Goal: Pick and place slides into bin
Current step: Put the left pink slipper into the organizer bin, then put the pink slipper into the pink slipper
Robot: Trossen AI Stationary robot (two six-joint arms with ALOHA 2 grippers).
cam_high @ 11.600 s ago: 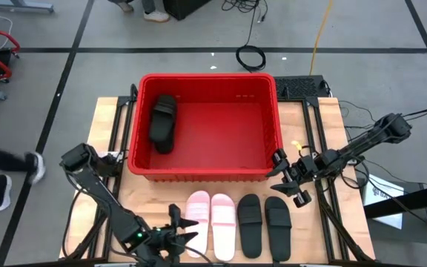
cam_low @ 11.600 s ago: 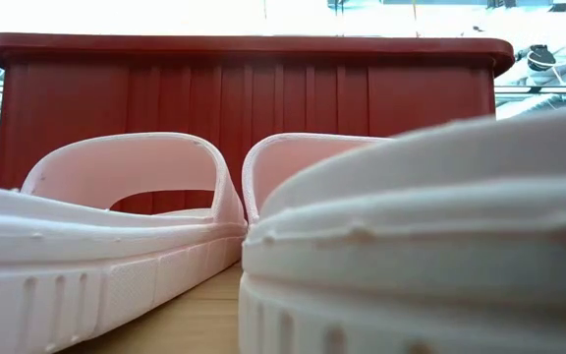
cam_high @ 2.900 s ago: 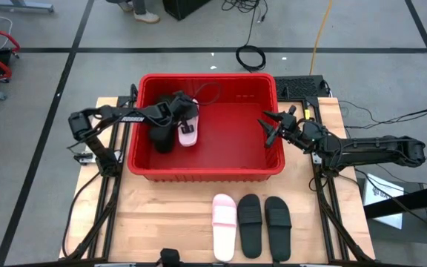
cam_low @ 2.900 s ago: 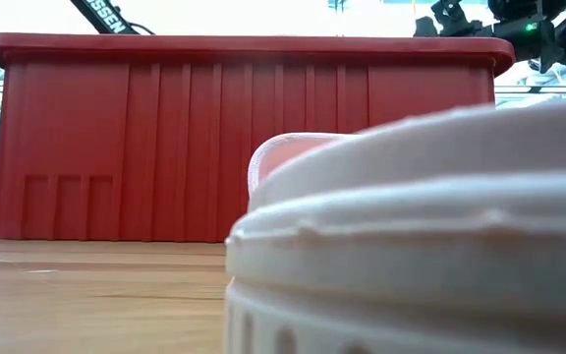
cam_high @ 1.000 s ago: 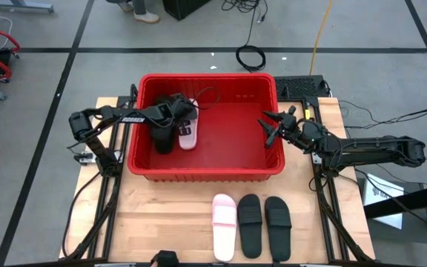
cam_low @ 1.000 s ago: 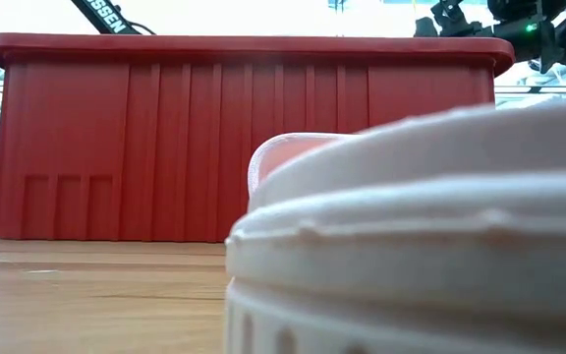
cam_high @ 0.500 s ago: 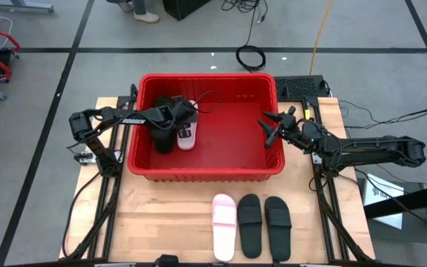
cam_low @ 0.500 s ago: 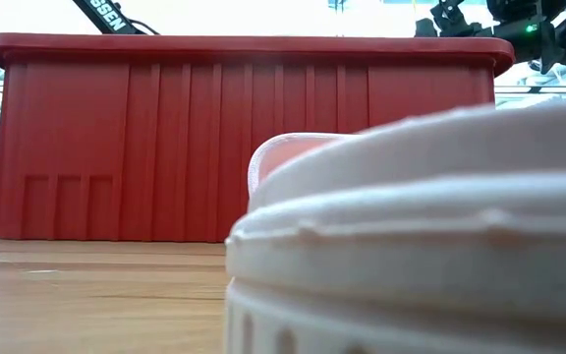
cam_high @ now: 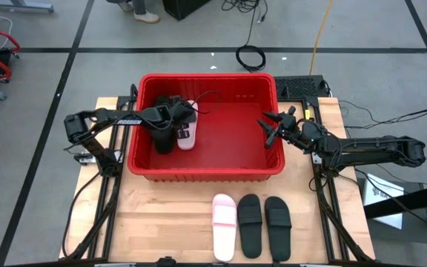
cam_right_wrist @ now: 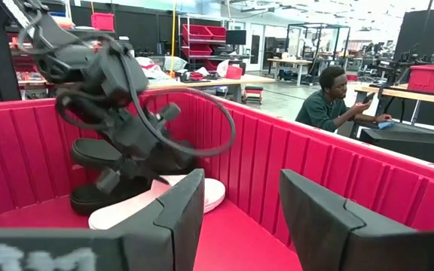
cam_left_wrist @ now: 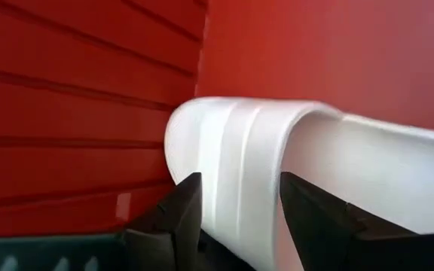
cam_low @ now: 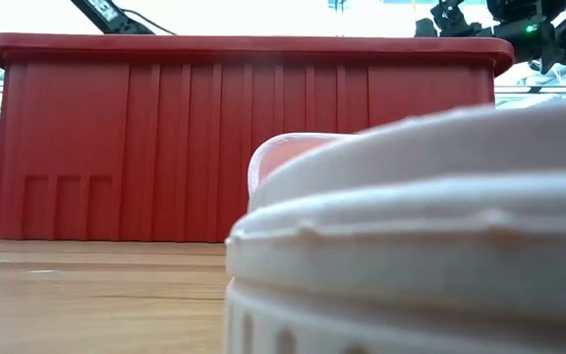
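Observation:
The red bin (cam_high: pixel 206 172) stands mid-table. On its floor at the left lie two black slides (cam_high: pixel 161 138) and a pink slide (cam_high: pixel 187 135). My left gripper (cam_high: pixel 178 115) hovers over them, open, its fingers on either side of the pink slide's strap (cam_left_wrist: pixel 239 165). My right gripper (cam_high: pixel 267 126) is open and empty, held level over the bin's right rim. On the table in front of the bin, one pink slide (cam_high: pixel 224 226) and two black slides (cam_high: pixel 250 225) (cam_high: pixel 277 222) lie flat side by side. My left gripper stands open astride the pink slide's strap (cam_left_wrist: pixel 224 150), coming slantwise from above and the table's left. Whether the fingers touch the strap, I cannot tell. The slide lies on the bin's floor (cam_right_wrist: pixel 157 197).
Bare wooden tabletop (cam_high: pixel 154 222) lies left of the three slides. The bin's right half (cam_high: pixel 236 141) holds nothing. A seated person (cam_right_wrist: pixel 330 98) shows in the room beyond the bin. A coiled cable (cam_high: pixel 251 57) lies on the floor behind the table.
My left arm has moved from the front of the table into the bin, its gripper still open. The pink slide in the bin has come from the table.

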